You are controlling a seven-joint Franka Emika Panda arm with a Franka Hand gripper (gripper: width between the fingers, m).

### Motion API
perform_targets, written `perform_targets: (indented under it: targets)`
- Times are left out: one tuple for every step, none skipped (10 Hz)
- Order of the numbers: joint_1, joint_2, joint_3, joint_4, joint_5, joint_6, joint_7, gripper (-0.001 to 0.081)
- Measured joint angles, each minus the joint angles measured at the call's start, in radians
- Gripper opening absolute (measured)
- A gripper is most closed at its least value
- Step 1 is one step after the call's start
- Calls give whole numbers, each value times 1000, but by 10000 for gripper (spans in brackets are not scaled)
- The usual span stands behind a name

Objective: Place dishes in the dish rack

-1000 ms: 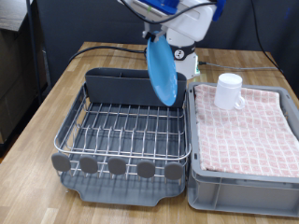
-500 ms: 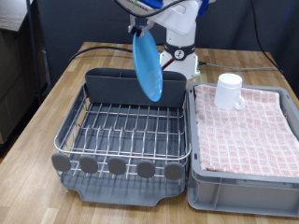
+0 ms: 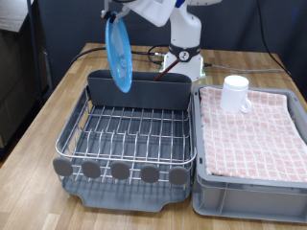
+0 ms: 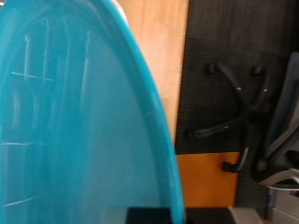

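Observation:
My gripper (image 3: 112, 13) is shut on the top rim of the round light-blue plate (image 3: 119, 56), which hangs on edge in the air above the dark grey utensil bin (image 3: 139, 91) at the back of the dish rack (image 3: 129, 134). The plate fills most of the wrist view (image 4: 75, 121); the fingertips show at the bottom edge there. The white mug (image 3: 236, 93) stands upside down on the pink checked cloth (image 3: 251, 134) at the exterior view's right. The wooden spoon's handle sticks up from the utensil bin.
The cloth lines a grey crate (image 3: 249, 192) that stands right beside the rack. Both sit on a wooden table (image 3: 53, 105). The robot base (image 3: 184, 53) stands behind the rack. An office chair (image 4: 243, 103) shows beyond the table in the wrist view.
The gripper has carried the plate towards the exterior view's left and slightly up, from near the crate edge to above the left part of the utensil bin.

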Motion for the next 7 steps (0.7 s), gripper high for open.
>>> perform_targets:
  targets:
    - [-1,5,-8,14,-23,0,-12,23]
    - [-3,13,-16,29,-41,0,-24,23]
    - [-3,21,-25,43,-51,0,-38,23]
    - [-4,30,-35,56,-52,2,-51,23]
    - [-4,41,-46,65,-54,8,-70,23]
    - [-4,52,-58,70,-55,20,-82,23]
    - [-5,65,-72,71,-56,47,-88,23]
